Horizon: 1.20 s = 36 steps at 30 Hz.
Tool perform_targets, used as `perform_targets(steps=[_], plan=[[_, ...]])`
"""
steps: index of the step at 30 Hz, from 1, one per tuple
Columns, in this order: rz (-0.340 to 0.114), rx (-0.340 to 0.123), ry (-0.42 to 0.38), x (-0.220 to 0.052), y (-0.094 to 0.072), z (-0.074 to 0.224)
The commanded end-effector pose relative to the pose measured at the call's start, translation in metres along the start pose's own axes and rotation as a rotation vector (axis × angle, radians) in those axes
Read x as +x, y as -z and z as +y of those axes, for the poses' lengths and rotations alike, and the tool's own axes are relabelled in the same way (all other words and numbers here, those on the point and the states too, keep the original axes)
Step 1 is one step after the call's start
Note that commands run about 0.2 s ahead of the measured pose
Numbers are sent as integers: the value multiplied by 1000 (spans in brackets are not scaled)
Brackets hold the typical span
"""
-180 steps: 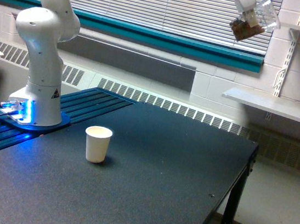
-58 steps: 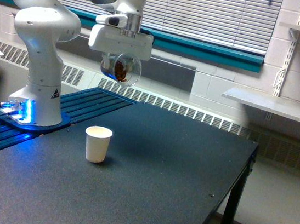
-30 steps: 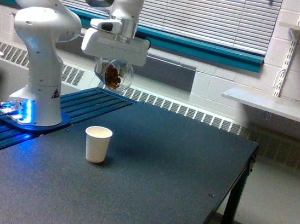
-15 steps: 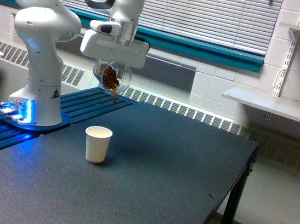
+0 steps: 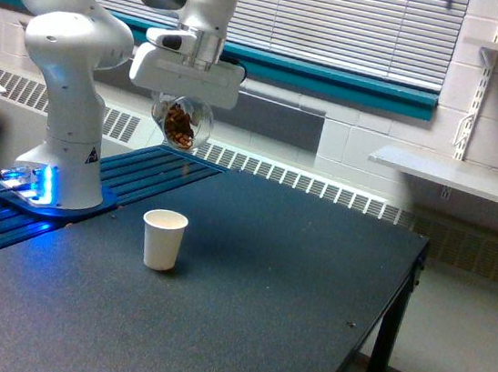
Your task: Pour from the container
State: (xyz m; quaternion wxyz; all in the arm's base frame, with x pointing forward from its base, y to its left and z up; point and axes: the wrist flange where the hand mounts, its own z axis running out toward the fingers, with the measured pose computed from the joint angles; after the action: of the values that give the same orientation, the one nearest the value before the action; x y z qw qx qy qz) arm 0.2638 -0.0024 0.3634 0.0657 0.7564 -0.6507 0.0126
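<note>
**Pour under way, container tipped above the paper cup**

Table (image 5: 292,274) dark, carries a white paper cup (image 5: 163,239) standing upright; arm (image 5: 72,62) bends over it; gripper (image 5: 183,104) clamped on the container (image 5: 181,123), a clear cup hanging directly beneath the claw, tipped on its side, brown pieces gathered toward its lower rim. Container high above the paper cup, roughly over it; no piece visibly falling in this frame. Judgement: tilt set, emptying largely left to do; contents of the paper cup cannot be seen.
</note>
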Motion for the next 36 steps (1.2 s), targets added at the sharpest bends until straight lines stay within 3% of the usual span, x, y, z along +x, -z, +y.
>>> perform_targets(steps=[1,15,36], plan=[[-4,-35,-39,-6,-9,11],[-5,-62,-56,-7,-7,18],[-14,-100,-42,-2,-22,15]])
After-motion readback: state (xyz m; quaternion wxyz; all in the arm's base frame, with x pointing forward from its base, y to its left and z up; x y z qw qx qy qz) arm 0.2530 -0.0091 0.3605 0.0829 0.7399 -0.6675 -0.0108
